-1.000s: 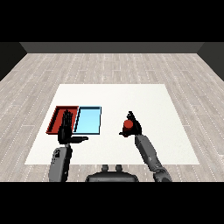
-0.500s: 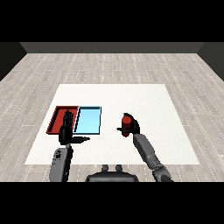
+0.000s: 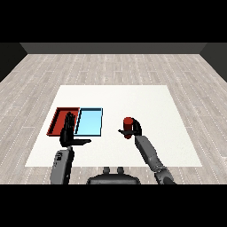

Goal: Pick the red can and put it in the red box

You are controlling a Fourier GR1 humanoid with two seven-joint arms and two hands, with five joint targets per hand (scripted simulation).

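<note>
Right hand [image 3: 133, 129] curled round red can [image 3: 128, 124], upright for carry, right of light blue tray [image 3: 89, 122]. Red tray [image 3: 58, 119] left of it. Left hand [image 3: 68, 133] flat, fingers straight, holding nothing, over red tray's near edge.

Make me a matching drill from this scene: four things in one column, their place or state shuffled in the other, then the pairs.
1. red can
2. red tray
3. light blue tray
4. left hand

A. fingers straight, holding nothing
B. leftmost on the table
C. held in the right hand
D. between the red tray and the can

Pairs: 1-C, 2-B, 3-D, 4-A
</note>
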